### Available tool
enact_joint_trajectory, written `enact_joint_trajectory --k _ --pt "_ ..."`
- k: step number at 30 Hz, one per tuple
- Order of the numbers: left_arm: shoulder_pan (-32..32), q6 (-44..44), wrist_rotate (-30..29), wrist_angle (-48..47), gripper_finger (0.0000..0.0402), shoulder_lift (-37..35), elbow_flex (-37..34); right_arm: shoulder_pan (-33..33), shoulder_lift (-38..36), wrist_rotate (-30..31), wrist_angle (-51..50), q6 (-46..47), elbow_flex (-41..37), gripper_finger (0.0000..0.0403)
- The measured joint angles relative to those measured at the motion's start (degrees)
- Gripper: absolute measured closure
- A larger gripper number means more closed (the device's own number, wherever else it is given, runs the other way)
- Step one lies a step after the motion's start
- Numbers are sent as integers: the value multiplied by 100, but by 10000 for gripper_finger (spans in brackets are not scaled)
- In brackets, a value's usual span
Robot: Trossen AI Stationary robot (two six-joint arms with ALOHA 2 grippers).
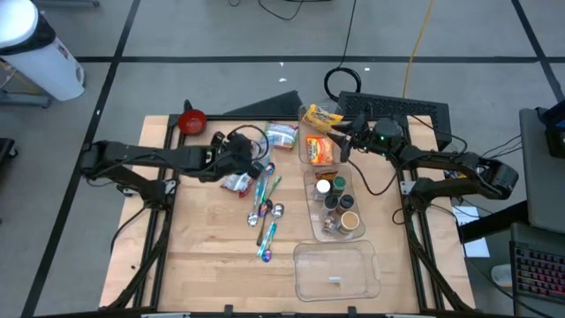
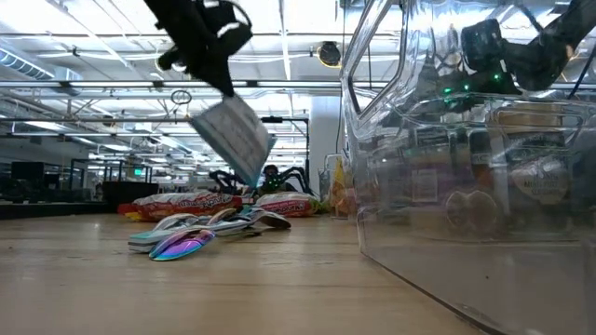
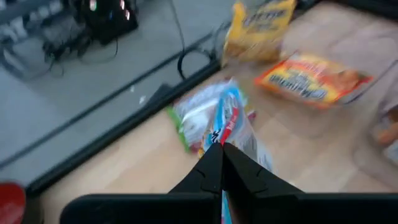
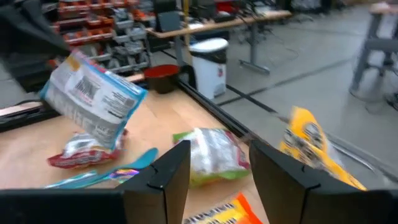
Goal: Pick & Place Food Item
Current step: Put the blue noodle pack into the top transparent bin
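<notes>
My left fingers (image 3: 221, 163) are pressed together on the top edge of a snack packet (image 2: 233, 138), which hangs tilted in the air above the worktop (image 1: 212, 247), over the spoons (image 1: 267, 208) and a red packet (image 4: 81, 154). My right fingers (image 4: 214, 167) are spread and hold nothing, hovering by the far end of the clear tray (image 1: 311, 221), near the orange bag (image 1: 321, 148) and yellow bag (image 4: 308, 146).

A blue-and-white snack packet (image 4: 92, 99) hangs tilted in the air, pinched at its top edge between the closed fingers of the left gripper (image 3: 221, 163). Its printed back faces outward, and it dangles below the gripper, clear of the table.
</notes>
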Motion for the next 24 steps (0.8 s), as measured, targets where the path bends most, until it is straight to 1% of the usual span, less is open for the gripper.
enact_joint_trajectory --k 4,8,10,16,20,24 --pt "-321 301 -50 13 399 2 198 429 0 -3 284 -77 18 248" --pt "-576 626 26 384 397 3 232 871 -1 -12 240 -84 224 246" --pt "-674 836 131 553 399 7 232 1117 -2 -15 65 -249 348 240" --pt "-855 1237 903 998 398 7 232 1885 2 -18 -1011 -605 929 191" --pt "-984 1371 1339 1110 398 50 232 2371 50 -15 -888 -780 1012 159" --pt "-1070 1643 1641 1379 399 162 232 2687 180 -14 -425 -807 1019 153"
